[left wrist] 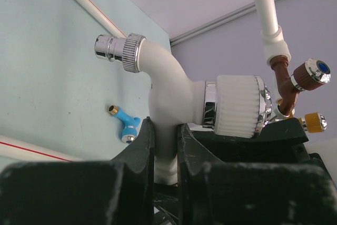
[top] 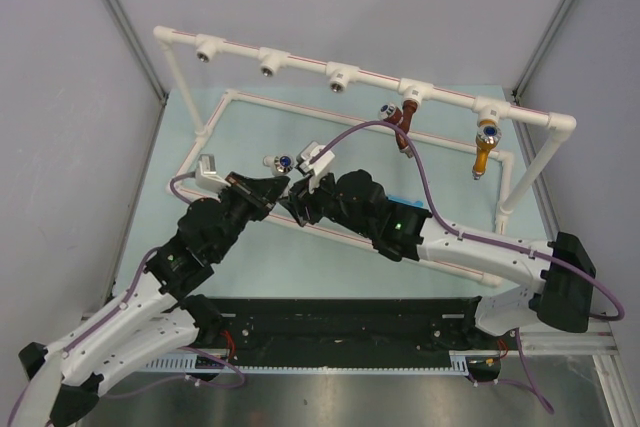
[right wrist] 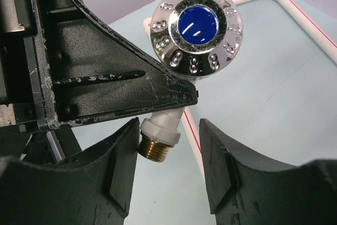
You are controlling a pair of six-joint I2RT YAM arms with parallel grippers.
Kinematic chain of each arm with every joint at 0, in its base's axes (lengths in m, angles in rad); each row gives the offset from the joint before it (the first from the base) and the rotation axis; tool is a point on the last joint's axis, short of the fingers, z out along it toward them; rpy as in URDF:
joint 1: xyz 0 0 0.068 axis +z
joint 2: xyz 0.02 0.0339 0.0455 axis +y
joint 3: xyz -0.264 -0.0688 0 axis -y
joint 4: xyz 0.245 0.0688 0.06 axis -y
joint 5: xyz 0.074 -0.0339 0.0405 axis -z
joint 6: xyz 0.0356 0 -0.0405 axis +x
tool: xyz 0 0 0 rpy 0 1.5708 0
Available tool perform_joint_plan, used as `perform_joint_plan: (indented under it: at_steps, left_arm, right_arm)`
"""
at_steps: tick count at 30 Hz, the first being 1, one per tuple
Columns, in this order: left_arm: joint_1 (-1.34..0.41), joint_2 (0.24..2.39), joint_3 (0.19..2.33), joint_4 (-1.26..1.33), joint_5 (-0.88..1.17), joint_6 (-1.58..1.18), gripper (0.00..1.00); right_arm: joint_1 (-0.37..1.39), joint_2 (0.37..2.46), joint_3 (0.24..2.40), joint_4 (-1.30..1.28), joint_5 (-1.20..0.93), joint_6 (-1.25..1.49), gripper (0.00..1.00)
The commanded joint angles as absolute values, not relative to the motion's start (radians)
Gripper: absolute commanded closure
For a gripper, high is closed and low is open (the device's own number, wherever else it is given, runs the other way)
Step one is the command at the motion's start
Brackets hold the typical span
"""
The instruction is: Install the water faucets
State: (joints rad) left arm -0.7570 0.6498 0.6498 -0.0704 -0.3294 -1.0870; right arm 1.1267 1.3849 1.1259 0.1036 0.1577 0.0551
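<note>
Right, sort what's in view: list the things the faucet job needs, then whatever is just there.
Job: white faucet in the left gripper; right gripper open at its threaded end; light blue faucet on the pale green mat; brown faucet and orange-yellow faucet on the white pipe frame.
Just there: pale green mat; purple cables.

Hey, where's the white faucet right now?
In the left wrist view, the white faucet is clamped in the left gripper. It sits over the mat near mid-table, just ahead of the open right gripper.
</note>
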Motion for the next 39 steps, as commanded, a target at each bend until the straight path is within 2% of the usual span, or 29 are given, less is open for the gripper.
perform_joint_plan:
  at_steps: [1, 7, 10, 12, 13, 14, 15, 16, 18, 19, 21, 22, 24, 25, 26, 29, 36, 39]
  left_arm:
    - [-0.758, 0.653, 0.683, -0.026, -0.325, -1.069, 1.00]
    - [-0.759, 0.667, 0.670, -0.005, -0.288, -1.074, 1.00]
    - [-0.761, 0.666, 0.660, 0.031, -0.275, -1.077, 0.99]
    - [-0.761, 0.660, 0.658, 0.037, -0.272, -1.065, 0.95]
    - [-0.759, 0.658, 0.655, 0.037, -0.268, -1.057, 0.92]
    - [-0.759, 0.652, 0.655, 0.038, -0.268, -1.036, 0.80]
    - [-0.761, 0.638, 0.652, 0.038, -0.270, -1.025, 0.76]
    - [-0.759, 0.631, 0.649, 0.038, -0.276, -1.011, 0.68]
    - [-0.759, 0.612, 0.646, 0.032, -0.285, -0.956, 0.62]
    - [-0.759, 0.594, 0.649, 0.026, -0.296, -0.913, 0.53]
    - [-0.758, 0.572, 0.655, 0.009, -0.292, -0.852, 0.42]
    - [-0.759, 0.557, 0.672, 0.008, -0.285, -0.774, 0.31]
    - [-0.758, 0.545, 0.702, -0.060, -0.272, -0.700, 0.19]
    - [-0.758, 0.538, 0.730, -0.075, -0.264, -0.602, 0.10]
    - [-0.756, 0.525, 0.742, -0.092, -0.232, -0.547, 0.07]
    - [-0.752, 0.520, 0.810, -0.141, -0.160, -0.323, 0.00]
    - [-0.741, 0.696, 1.081, -0.457, 0.323, 0.047, 0.00]
    - [-0.739, 0.721, 1.121, -0.517, 0.391, 0.156, 0.00]
  right_arm:
    - [1.123, 1.413, 1.154, 0.126, 0.178, 0.066, 0.47]
    - [1.123, 1.433, 1.161, 0.135, 0.184, 0.084, 0.51]
    - [1.121, 1.433, 1.161, 0.143, 0.193, 0.092, 0.60]
    - [1.120, 1.422, 1.161, 0.140, 0.198, 0.092, 0.72]
    - [1.118, 1.416, 1.161, 0.135, 0.205, 0.089, 0.85]
    - [1.115, 1.410, 1.161, 0.132, 0.209, 0.089, 0.94]
    - [1.112, 1.393, 1.161, 0.124, 0.213, 0.089, 1.00]
    - [1.106, 1.384, 1.161, 0.109, 0.218, 0.086, 1.00]
    - [1.100, 1.353, 1.161, 0.089, 0.218, 0.080, 1.00]
    - [1.089, 1.341, 1.161, 0.068, 0.215, 0.078, 1.00]
    - [1.077, 1.315, 1.161, 0.048, 0.198, 0.069, 1.00]
    - [1.068, 1.290, 1.161, 0.025, 0.192, 0.064, 1.00]
    - [1.062, 1.263, 1.161, 0.005, 0.175, 0.035, 1.00]
    - [1.060, 1.237, 1.161, -0.044, 0.169, 0.023, 1.00]
    - [1.055, 1.223, 1.161, -0.063, 0.163, 0.009, 1.00]
    - [1.040, 1.175, 1.161, -0.142, 0.124, -0.055, 1.00]
    - [0.976, 1.078, 1.161, -0.319, -0.165, -0.222, 1.00]
    - [0.971, 1.045, 1.161, -0.385, -0.243, -0.302, 1.00]
